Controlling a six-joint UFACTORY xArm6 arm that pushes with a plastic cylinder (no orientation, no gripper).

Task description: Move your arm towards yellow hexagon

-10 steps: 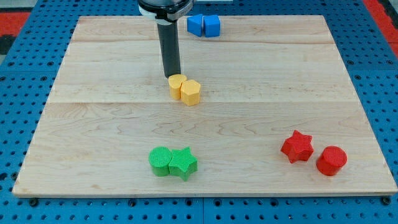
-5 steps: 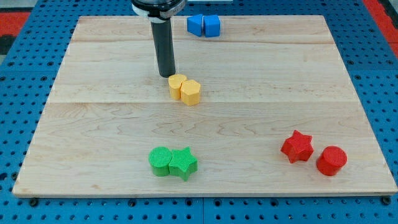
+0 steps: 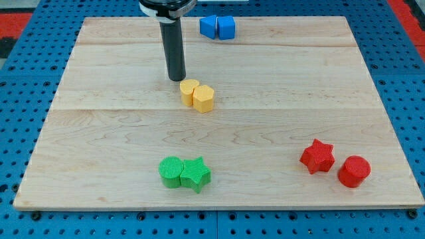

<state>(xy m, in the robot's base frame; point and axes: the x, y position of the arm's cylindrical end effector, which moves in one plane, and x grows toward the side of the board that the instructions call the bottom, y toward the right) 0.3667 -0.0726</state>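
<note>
The yellow hexagon (image 3: 204,98) sits near the middle of the wooden board (image 3: 119,133), touching a second yellow block (image 3: 189,89) on its upper left. My tip (image 3: 176,79) rests on the board just up and to the left of that second yellow block, a small gap away. The second block lies between my tip and the hexagon.
Two blue blocks (image 3: 218,27) sit side by side at the view's top edge. A green cylinder (image 3: 171,172) and green star (image 3: 196,174) touch near the bottom. A red star (image 3: 317,157) and red cylinder (image 3: 354,171) sit at the bottom right.
My tip has slid a little to the view's left and slightly up, away from the yellow blocks. No block has moved.
</note>
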